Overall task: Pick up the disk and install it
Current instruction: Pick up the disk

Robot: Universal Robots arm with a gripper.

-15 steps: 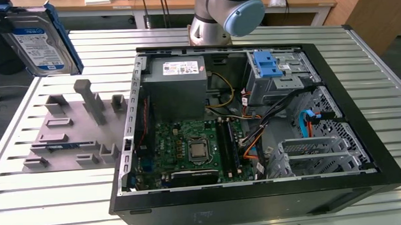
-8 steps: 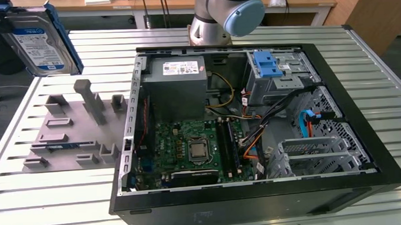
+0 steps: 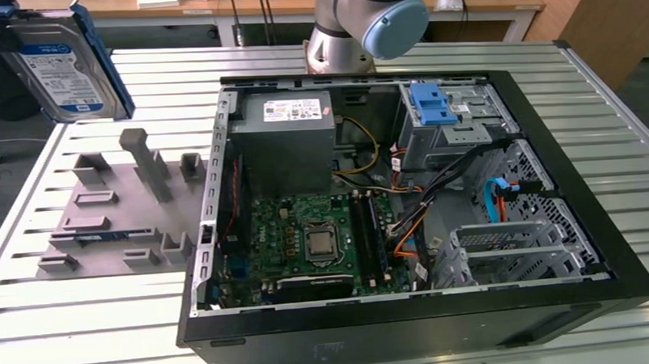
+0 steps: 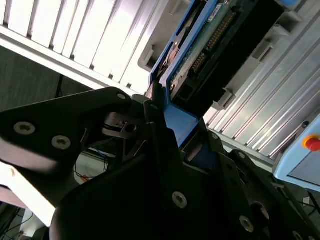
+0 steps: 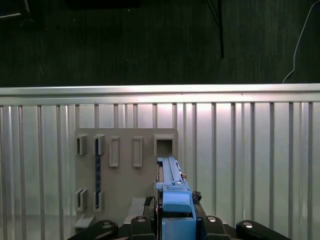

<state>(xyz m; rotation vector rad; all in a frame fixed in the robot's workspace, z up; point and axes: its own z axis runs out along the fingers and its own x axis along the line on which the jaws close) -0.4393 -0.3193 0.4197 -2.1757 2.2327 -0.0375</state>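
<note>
One disk (image 3: 61, 66) is being held clear of the worktop (image 3: 92, 320) at the far exterior view's left, upright, with its labelled face being shown to the camera. In the second wrist view the gripper (image 4: 182, 130) is being seen clamped on the blue carrier frame at one end of the disk (image 4: 215, 40), with black fingers (image 4: 159, 135) being pressed against the frame on either side. In the first wrist view the disk (image 5: 172, 180) is being seen edge-on, with a grey fixture plate (image 5: 125, 185) lying below it. The arm's base (image 3: 351, 27) is being seen behind an open computer case (image 3: 417, 341), well apart from the disk. Between disk and case, the fixture plate (image 3: 100, 254) is being occupied by grey upright blocks and one dark narrow strip (image 3: 100, 236) in a slot. Inside the case a grey power-supply box (image 3: 285, 143), a green motherboard (image 3: 304, 231), loose cables and a light-blue latch piece (image 3: 432, 105) are being housed.
</note>
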